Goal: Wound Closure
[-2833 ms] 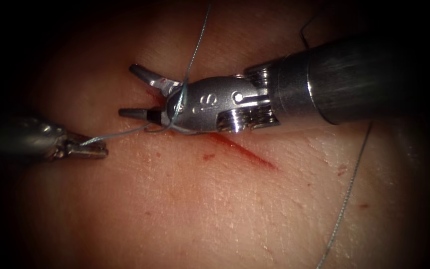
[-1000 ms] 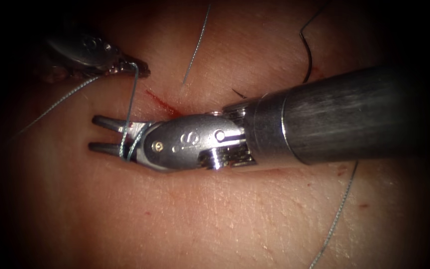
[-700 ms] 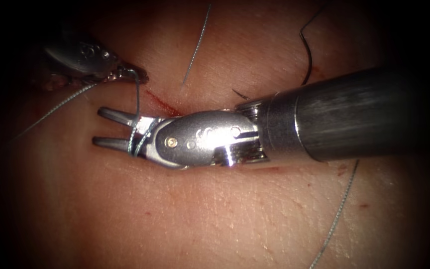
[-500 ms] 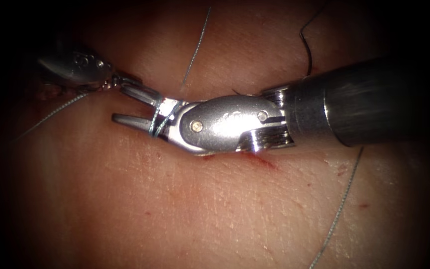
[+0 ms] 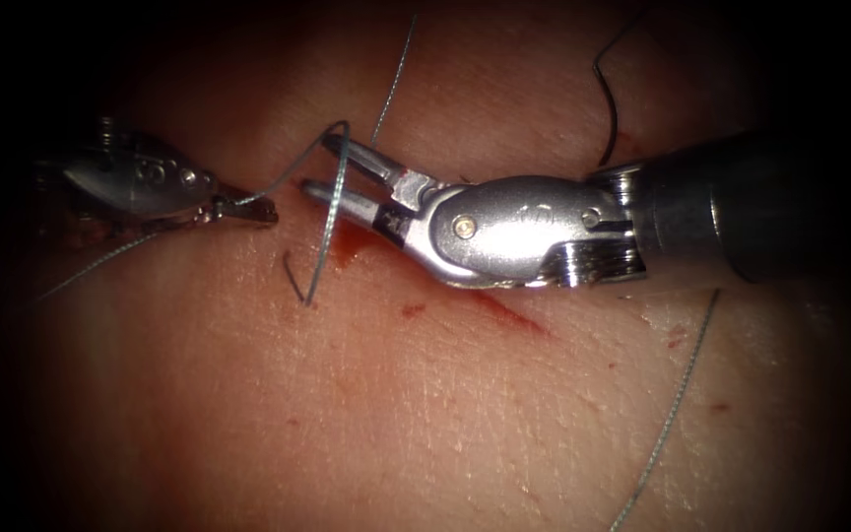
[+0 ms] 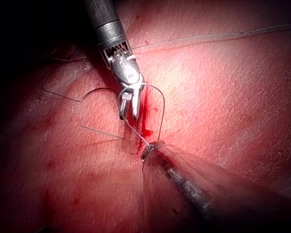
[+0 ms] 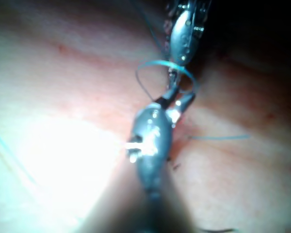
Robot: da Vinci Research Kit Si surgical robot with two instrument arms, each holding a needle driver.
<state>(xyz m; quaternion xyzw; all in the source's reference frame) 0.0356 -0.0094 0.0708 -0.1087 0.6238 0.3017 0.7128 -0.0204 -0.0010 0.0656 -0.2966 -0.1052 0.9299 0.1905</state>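
With left tool (image 5: 248, 209) near the tissue's (image 5: 425, 414) left edge, jaws clamped on thread (image 5: 330, 212); same grip in left wrist view (image 6: 146, 151). Loop from that grip arcs over right tool's jaw tips, drops to tissue left of the cut (image 5: 504, 310). Right tool (image 5: 332, 167) entering from the right edge, jaws parted a little, gripping nothing, thread draped across them; same in left wrist view (image 6: 129, 115) and right wrist view (image 7: 178, 97). Red fluid (image 5: 347, 246) under the jaws at the cut's upper end. Needle (image 5: 608, 94) lying free near the far right corner, held by neither tool; cannot tell whether its tip sits in tissue. Loose thread trailing toward the near right edge.
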